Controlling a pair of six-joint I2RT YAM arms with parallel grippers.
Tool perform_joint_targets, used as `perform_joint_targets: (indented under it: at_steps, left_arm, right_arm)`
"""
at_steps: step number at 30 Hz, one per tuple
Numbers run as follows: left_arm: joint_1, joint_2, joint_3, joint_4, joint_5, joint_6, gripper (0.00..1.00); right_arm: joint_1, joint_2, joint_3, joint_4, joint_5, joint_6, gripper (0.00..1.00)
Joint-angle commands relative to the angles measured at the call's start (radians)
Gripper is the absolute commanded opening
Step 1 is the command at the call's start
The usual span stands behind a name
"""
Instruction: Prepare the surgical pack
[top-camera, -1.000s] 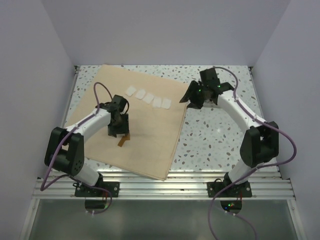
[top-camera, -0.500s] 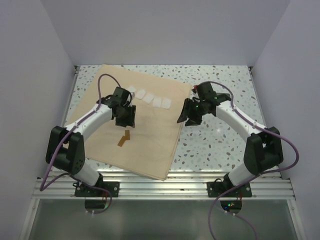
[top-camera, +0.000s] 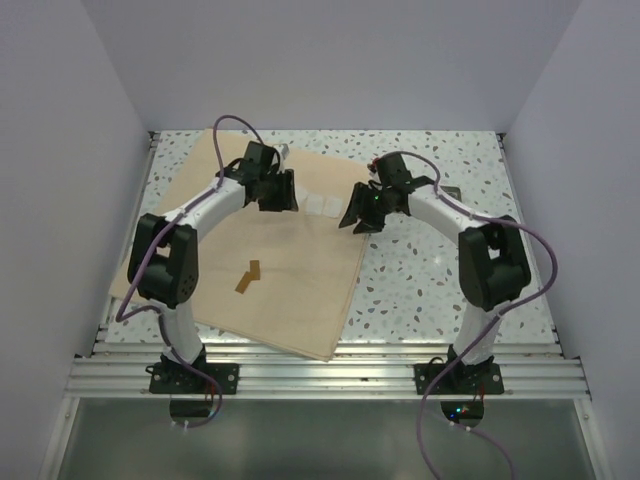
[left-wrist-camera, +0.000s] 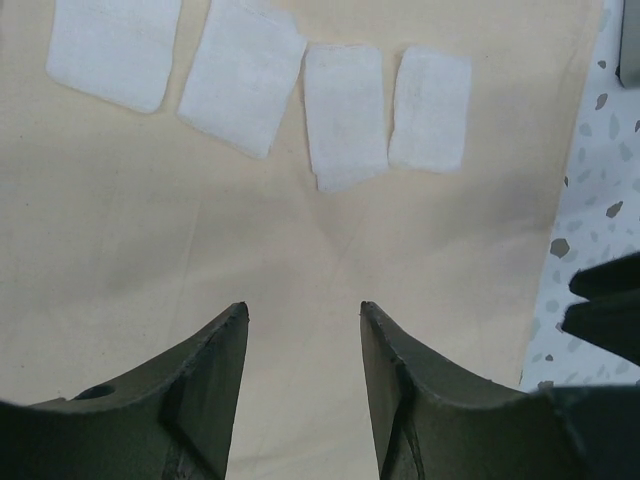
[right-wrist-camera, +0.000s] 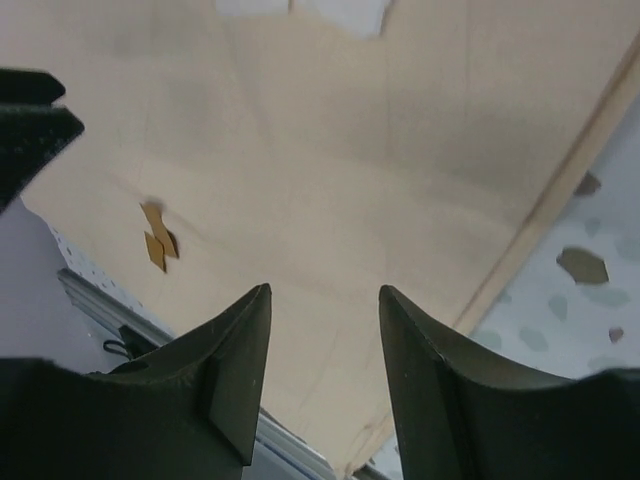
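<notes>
Now your left claw (left-wrist-camera: 303, 305), wide and empty, hovers over the sheet (top-camera: 300, 290); the gauze row (left-wrist-camera: 345, 115) runs left-right just ahead. Your right claw (right-wrist-camera: 325, 290), also wide, sits farther off.

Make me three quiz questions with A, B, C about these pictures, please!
1. How many gauze squares lie on the sheet, left wrist view? A two B four C seven
2. The left end effector is: A open, empty B shut on gauze C shut on sheet
3. The brown strips lie: A on gauze B on bare sheet C in the end effector
1 B, four white squares in a row; 2 A, wide gap, nothing in it; 3 B, together on the sheet.
</notes>
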Motion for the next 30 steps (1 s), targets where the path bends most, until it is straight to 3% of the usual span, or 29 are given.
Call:
perform_joint_targets:
  at_steps: [1,10,30]
  left_arm:
    - [-0.004,-0.005,0.045,0.069,-0.016,-0.039,0.53]
    - [-0.004,0.015,0.11,0.041,-0.115,0.013,0.54]
    - [-0.002,-0.023,0.076,0.023,-0.133,0.045,0.55]
  right_arm:
    - [-0.002,0.101,0.124,0.162,-0.001,0.053,0.5]
    - [-0.002,0.305,0.315,0.155,0.066,0.109,0.49]
    - [-0.008,0.417,0.303,0.231,0.114,0.146,0.44]
